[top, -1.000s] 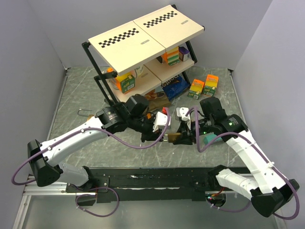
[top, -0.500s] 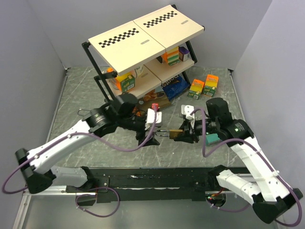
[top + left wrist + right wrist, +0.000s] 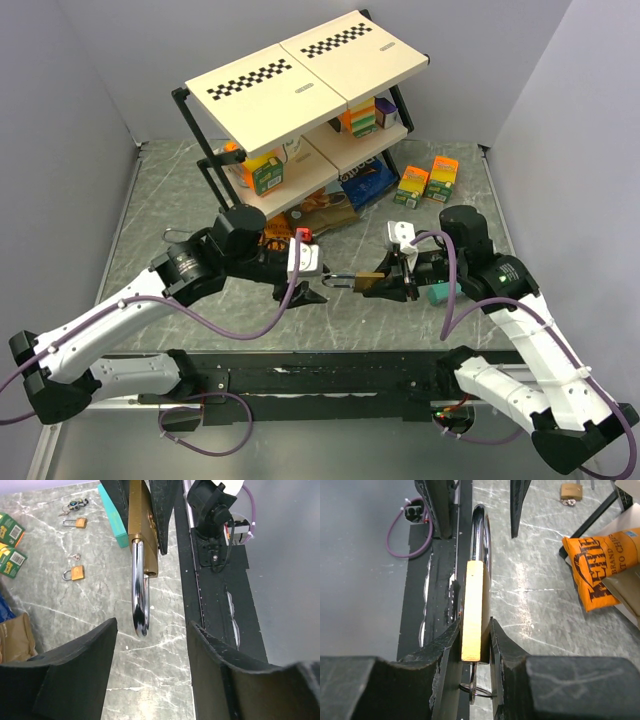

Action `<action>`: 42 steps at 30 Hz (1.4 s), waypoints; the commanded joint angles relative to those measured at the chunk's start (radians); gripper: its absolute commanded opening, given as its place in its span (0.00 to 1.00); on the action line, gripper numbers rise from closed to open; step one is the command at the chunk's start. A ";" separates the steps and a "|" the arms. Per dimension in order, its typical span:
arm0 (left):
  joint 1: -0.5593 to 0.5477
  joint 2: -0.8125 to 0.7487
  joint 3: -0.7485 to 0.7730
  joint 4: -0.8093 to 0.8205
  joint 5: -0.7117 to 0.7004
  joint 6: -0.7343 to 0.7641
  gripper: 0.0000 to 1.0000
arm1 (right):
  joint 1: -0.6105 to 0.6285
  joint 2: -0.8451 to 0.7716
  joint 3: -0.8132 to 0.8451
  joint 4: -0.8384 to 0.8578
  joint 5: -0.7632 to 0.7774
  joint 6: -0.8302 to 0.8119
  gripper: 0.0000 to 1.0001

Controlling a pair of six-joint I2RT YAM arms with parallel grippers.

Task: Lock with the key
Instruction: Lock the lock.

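Observation:
A brass padlock [image 3: 368, 283] hangs in the air over the table's front middle, with my right gripper [image 3: 388, 285] shut on its body. In the right wrist view the padlock [image 3: 472, 610] sits edge-on between the fingers, its chrome shackle [image 3: 481, 530] pointing away. The key [image 3: 473, 680] and its ring stick out of the lock's bottom. My left gripper [image 3: 316, 288] stands open just left of the shackle, apart from it. In the left wrist view the shackle [image 3: 140, 595] points at the empty gap of the left gripper [image 3: 152, 627].
A two-tier shelf rack [image 3: 300, 110] with boxes and snack bags stands behind. Two small padlocks [image 3: 73, 573] and a key bunch [image 3: 75, 504] lie on the marble. A teal box [image 3: 440, 293] lies beside the right arm. Green-orange boxes [image 3: 425, 180] stand at the back right.
My left gripper has opened and drawn back to the left, away from the padlock. The right gripper keeps hold of the padlock and has risen slightly.

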 commanded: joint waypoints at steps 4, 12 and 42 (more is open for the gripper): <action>-0.001 0.070 0.063 0.003 0.055 -0.032 0.57 | 0.026 -0.008 0.065 0.112 -0.075 -0.001 0.00; -0.004 0.097 0.063 0.034 0.047 -0.036 0.33 | 0.041 -0.001 0.068 0.121 -0.062 0.007 0.00; -0.062 0.203 0.129 0.273 0.096 -0.164 0.01 | 0.156 0.068 -0.014 0.374 -0.052 0.181 0.00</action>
